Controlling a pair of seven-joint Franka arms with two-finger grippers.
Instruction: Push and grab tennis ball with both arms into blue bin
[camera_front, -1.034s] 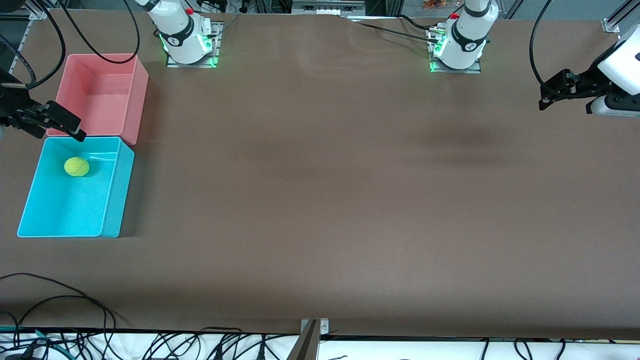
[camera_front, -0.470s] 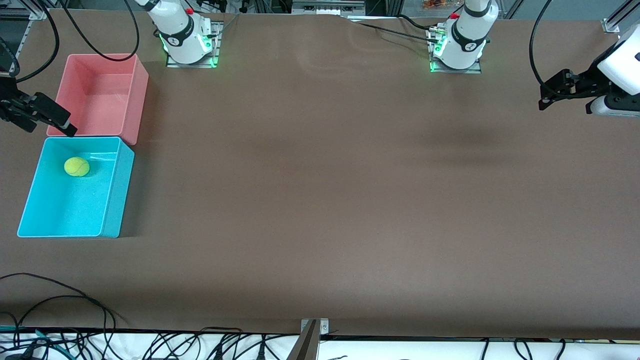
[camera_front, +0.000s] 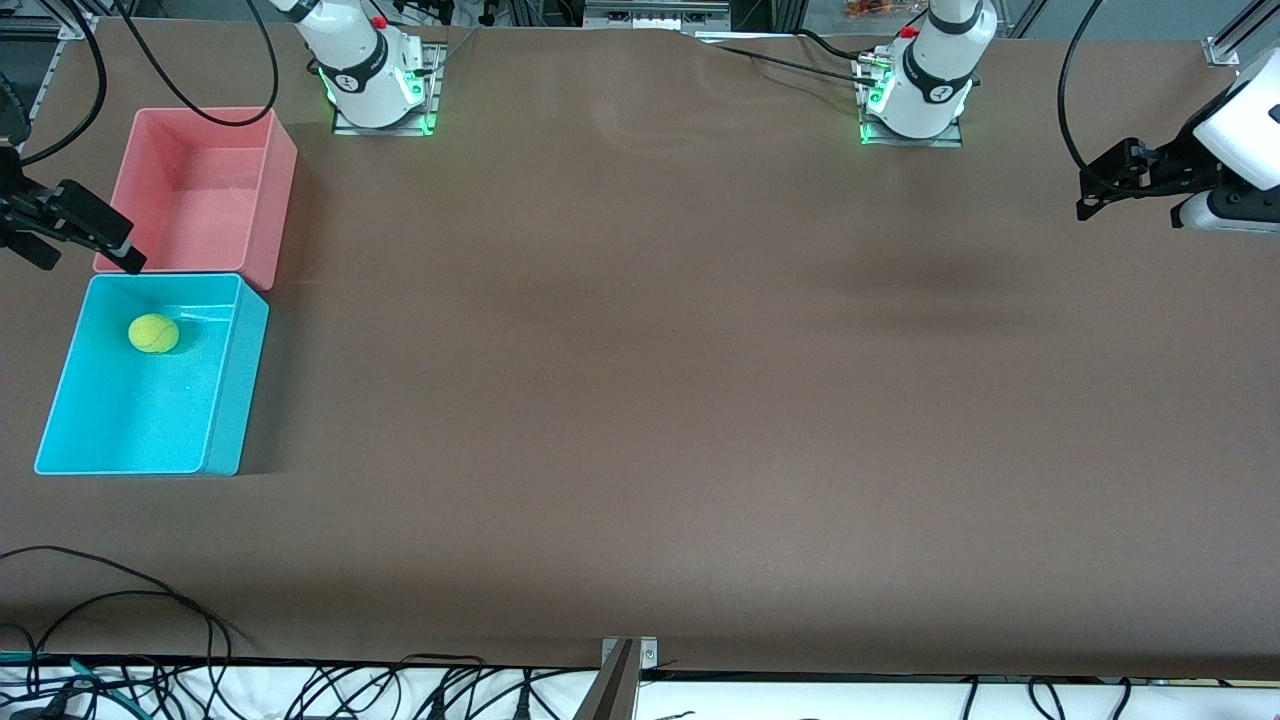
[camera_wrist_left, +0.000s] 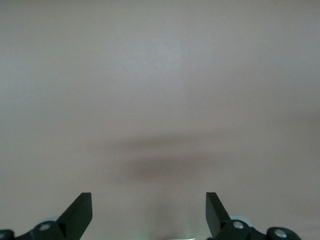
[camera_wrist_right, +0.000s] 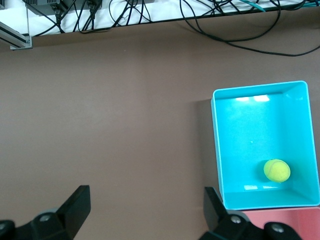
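1. The right end effector (camera_front: 55, 225) hangs in the air at the right arm's end of the bench (camera_front: 640, 400), over the bench surface just beside the pink bin (camera_front: 205, 190). In the right wrist view its two fingers (camera_wrist_right: 77, 205) stand spread wide with nothing between them, so it is released.
2. The pink bin sits on the bench near the right arm's base (camera_front: 375, 85) and holds nothing visible.
3. The blue bin (camera_front: 230, 400) sits just beside the pink bin, nearer to the front camera, their short walls almost touching.
4. The tennis ball (camera_front: 153, 333) rests on the floor of the blue bin, in the part closest to the pink bin; the right wrist view shows it there too (camera_wrist_right: 276, 170), near a corner of the blue bin (camera_wrist_right: 250, 200).
5. The middle of the bench is bare brown surface, with the left arm's base (camera_front: 915, 95) at its edge farthest from the front camera.
6. The left end effector (camera_front: 1130, 180) waits in the air over the left arm's end of the bench. The left wrist view shows its fingers (camera_wrist_left: 80, 212) held wide apart over plain bench, released and gripping nothing.
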